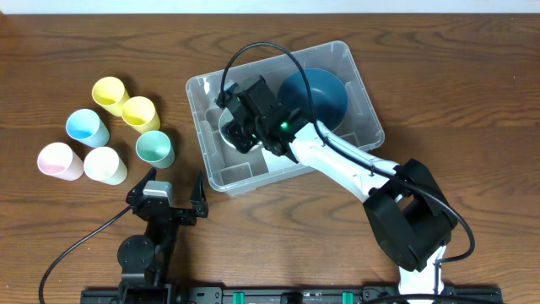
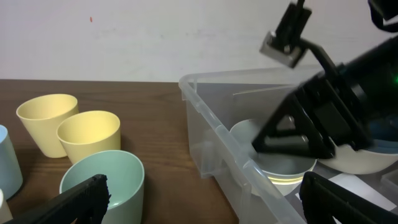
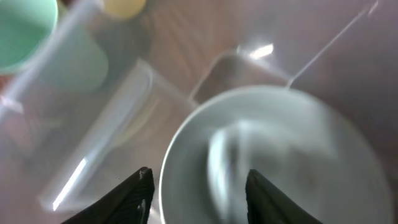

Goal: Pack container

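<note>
- The container [image 1: 201, 127] stands on the wooden table [image 1: 456, 51], a clear bin with rounded corners, set at a slant in the overhead view.
- Inside the container, at its far right end, sits a dark blue bowl [image 1: 325, 89].
- At the container's left end lies a white bowl [image 3: 280, 143], its mouth facing up.
- The right gripper [image 3: 199, 186] reaches down into the container's left end, directly over the white bowl.
- Its fingers [image 3: 138, 190] are apart: one sits just outside the bowl's rim and the other is over the bowl's inside. The wrist view is blurred, and contact with the rim cannot be told.
- The left gripper [image 1: 167, 198] is held above the table, just off the container's near left corner, its fingers spread wide with nothing between them.
- Six cups stand upright to the left of the container: a green cup [image 1: 154, 148] nearest its wall, two yellow cups [image 1: 110, 91] beyond it, then a blue cup [image 1: 87, 127], a cream cup [image 1: 105, 165] and a pink cup [image 1: 57, 159] farthest away.
</note>
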`<control>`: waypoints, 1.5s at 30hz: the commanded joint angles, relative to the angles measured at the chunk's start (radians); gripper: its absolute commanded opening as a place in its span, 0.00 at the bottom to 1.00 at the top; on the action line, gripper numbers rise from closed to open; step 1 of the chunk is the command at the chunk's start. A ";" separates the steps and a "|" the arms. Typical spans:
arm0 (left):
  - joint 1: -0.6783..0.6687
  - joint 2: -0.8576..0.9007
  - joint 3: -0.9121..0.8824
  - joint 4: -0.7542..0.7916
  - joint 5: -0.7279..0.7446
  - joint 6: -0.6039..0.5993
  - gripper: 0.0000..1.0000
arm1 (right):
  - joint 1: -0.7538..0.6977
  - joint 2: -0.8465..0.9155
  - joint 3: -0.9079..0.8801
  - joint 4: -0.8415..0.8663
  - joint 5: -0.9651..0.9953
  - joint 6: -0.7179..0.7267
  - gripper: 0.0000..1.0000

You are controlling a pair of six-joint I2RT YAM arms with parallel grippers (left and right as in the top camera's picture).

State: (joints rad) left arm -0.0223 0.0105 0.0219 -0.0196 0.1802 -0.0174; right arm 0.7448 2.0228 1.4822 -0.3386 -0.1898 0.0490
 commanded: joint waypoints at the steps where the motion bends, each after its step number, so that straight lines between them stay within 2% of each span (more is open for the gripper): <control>1: 0.004 -0.006 -0.018 -0.033 0.014 0.017 0.98 | 0.008 0.017 0.017 -0.045 -0.037 -0.002 0.51; 11: 0.004 -0.006 -0.018 -0.033 0.014 0.017 0.98 | 0.008 -0.060 0.063 -0.190 -0.059 -0.005 0.46; 14: 0.004 -0.006 -0.018 -0.033 0.014 0.017 0.98 | 0.008 -0.075 0.063 -0.219 -0.066 -0.005 0.35; 17: 0.004 -0.006 -0.018 -0.033 0.014 0.017 0.98 | 0.008 -0.075 0.063 -0.249 -0.073 -0.005 0.13; 20: 0.004 -0.006 -0.018 -0.033 0.014 0.017 0.98 | 0.008 -0.075 0.063 -0.274 -0.080 -0.005 0.01; 28: 0.004 -0.006 -0.018 -0.033 0.014 0.017 0.98 | 0.008 -0.074 0.061 -0.354 -0.091 -0.005 0.01; 45: 0.004 -0.006 -0.018 -0.033 0.014 0.017 0.98 | 0.007 -0.040 0.060 -0.404 -0.088 -0.024 0.02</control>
State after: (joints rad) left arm -0.0223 0.0105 0.0219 -0.0196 0.1802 -0.0174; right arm 0.7448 1.9720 1.5269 -0.7387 -0.2703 0.0402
